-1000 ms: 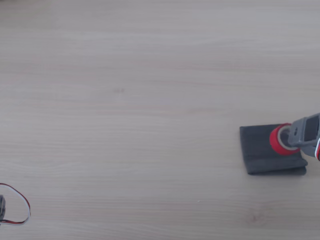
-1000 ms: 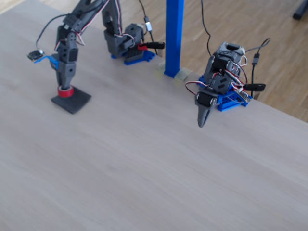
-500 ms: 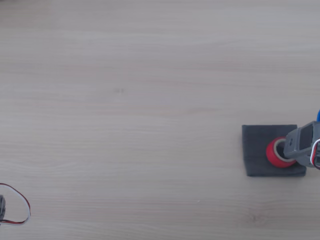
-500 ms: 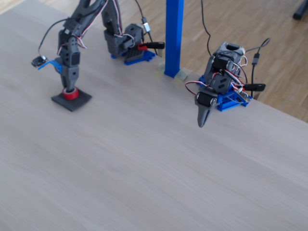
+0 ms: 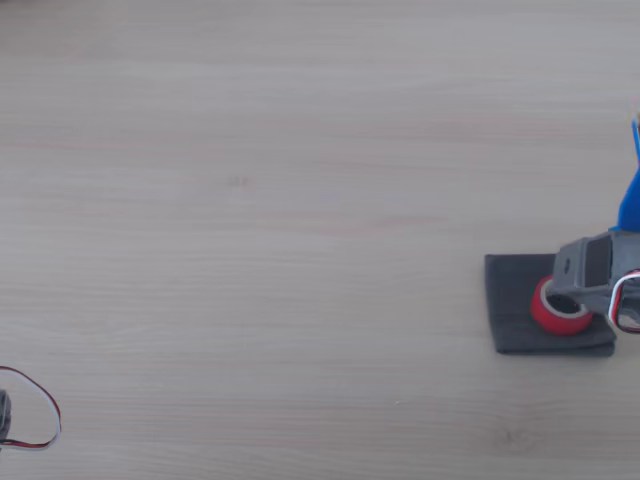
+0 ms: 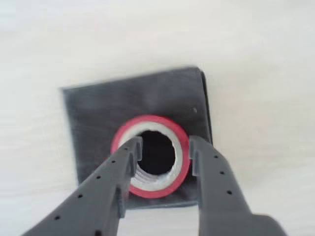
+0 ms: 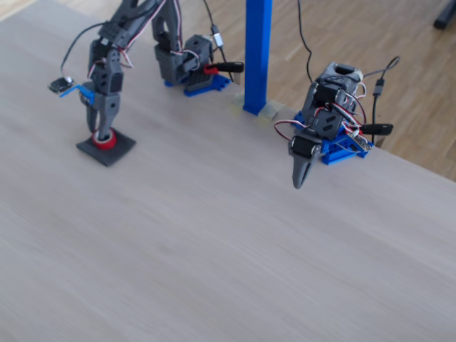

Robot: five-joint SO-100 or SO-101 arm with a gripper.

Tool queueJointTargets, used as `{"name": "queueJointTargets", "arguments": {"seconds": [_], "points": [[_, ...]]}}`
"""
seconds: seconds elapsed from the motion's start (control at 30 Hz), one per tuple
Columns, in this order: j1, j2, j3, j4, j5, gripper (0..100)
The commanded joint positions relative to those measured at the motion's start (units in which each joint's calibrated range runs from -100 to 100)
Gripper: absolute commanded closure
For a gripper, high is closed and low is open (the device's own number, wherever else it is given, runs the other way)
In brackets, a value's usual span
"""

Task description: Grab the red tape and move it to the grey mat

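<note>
Wrist view: your claw (image 6: 165,146) pointed straight down at the grey mat (image 6: 98,108), one finger (image 6: 129,150) inside the core of the red tape (image 6: 151,123), the other just outside its right wall, so the jaws straddled the ring wall narrowly; real grip or a slight gap, you can't tell from this. Tape lay flat on the mat, directly under the claw, toward the mat's near edge. Fixed view: your arm (image 7: 107,64) was folded over, forearm dropping near vertical onto the mat (image 7: 117,152). A second arm (image 7: 313,135) sat parked well apart.
</note>
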Motion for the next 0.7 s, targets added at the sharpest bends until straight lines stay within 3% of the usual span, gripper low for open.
{"name": "queueJointTargets", "arguments": {"seconds": [0.0,0.23,0.4,0.67], "points": [[-0.89,-5.92,-0.3,0.06,0.09,85],[-5.31,-16.22,0.07,0.06,0.25,85],[-7.11,-25.6,5.4,0.06,0.25,98],[-7.47,-45.36,22.39,-0.02,-0.17,98]]}}
